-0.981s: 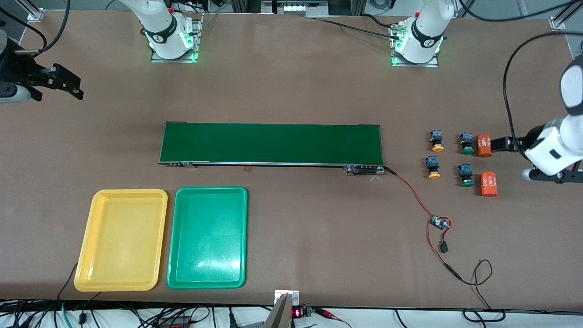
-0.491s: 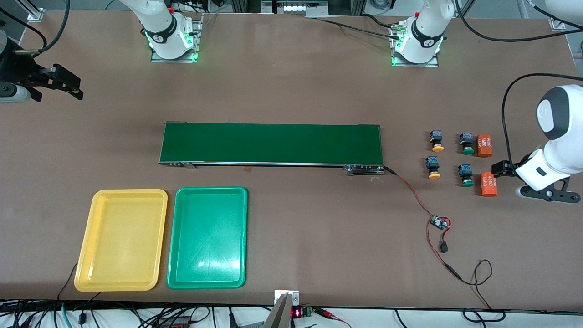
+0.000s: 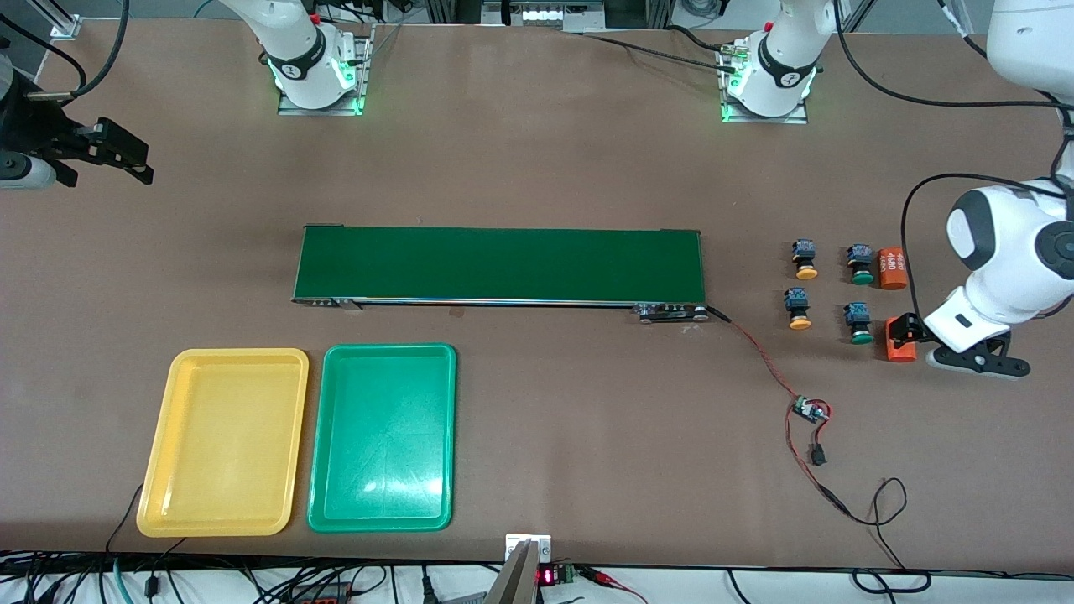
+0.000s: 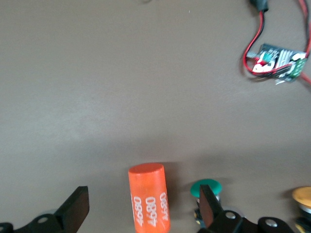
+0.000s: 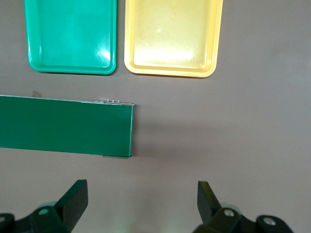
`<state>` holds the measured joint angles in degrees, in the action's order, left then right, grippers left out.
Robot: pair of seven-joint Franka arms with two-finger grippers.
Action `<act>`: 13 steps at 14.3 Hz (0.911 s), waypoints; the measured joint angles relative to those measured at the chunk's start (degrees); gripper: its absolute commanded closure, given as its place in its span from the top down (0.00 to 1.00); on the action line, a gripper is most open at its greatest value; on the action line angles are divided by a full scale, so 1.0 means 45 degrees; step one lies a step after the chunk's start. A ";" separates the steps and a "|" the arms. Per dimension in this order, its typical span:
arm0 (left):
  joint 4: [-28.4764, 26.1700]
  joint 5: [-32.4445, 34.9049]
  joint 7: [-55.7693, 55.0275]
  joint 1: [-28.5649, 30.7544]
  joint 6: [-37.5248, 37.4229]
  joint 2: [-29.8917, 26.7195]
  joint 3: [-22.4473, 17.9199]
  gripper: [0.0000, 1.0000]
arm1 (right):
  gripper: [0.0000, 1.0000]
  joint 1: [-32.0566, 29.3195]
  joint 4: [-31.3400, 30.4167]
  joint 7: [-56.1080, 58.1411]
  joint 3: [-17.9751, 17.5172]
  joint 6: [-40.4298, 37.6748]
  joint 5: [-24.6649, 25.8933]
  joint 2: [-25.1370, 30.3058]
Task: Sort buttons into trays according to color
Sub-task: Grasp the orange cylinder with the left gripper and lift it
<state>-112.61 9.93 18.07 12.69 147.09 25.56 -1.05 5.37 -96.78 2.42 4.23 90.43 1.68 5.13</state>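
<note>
Front view: your left gripper [image 3: 902, 330] hangs low over the orange cylinder [image 3: 899, 347] that lies nearer the camera at the left arm's end of the desk [image 3: 537, 168], jaws spread wide and holding nothing. The left wrist view confirms it: that cylinder [image 4: 149, 198] sits between the two open jaws, with a green-capped button [image 4: 206, 189] just beside it. The four buttons lie in a square near the belt's end: two yellow-capped [image 3: 805, 260] [image 3: 798, 309] toward the belt [image 3: 499, 264], two green-capped [image 3: 860, 264] [image 3: 857, 324] beside the cylinders, the second cylinder [image 3: 892, 268] farther from the camera. None is sorted yet; the yellow tray [image 3: 225, 442] and green tray [image 3: 383, 437] lie side by side, bare, well apart from the buttons at the right arm's end. The right gripper [image 3: 126, 164] waits in the air at that end, jaws spread and empty. Risk, as I judge it: you are lined up on the cylinder, not a button. Close here and you pick a distractor, or the jaw next to the green cap clips it and knocks that button out of place. Shift onto the button first.
</note>
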 measured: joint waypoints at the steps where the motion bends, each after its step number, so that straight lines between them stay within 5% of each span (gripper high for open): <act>1: -0.0228 0.0000 0.0195 0.0156 0.0623 0.0193 -0.0002 1.00 | 1.00 0.0000 0.0000 0.0000 0.0002 0.0009 0.0000 0.0000; 6: -0.0525 0.0001 0.0647 0.0755 0.1576 0.0973 0.0019 0.91 | 1.00 -0.0125 -0.0014 0.0001 0.0045 0.0030 0.0000 -0.0019; 10: -0.0577 0.0001 0.0647 0.0936 0.1576 0.1366 0.0077 0.51 | 1.00 -0.0167 -0.0025 0.0003 0.0047 0.0082 0.0000 -0.0027; 13: -0.0568 0.0001 0.0649 0.1003 0.1474 0.1442 0.0096 0.37 | 1.00 -0.0167 -0.0055 0.0003 0.0047 0.0089 0.0000 -0.0038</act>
<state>-115.17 9.93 20.99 17.20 153.72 32.05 -0.62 4.62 -97.03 2.43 4.45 90.83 1.68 4.96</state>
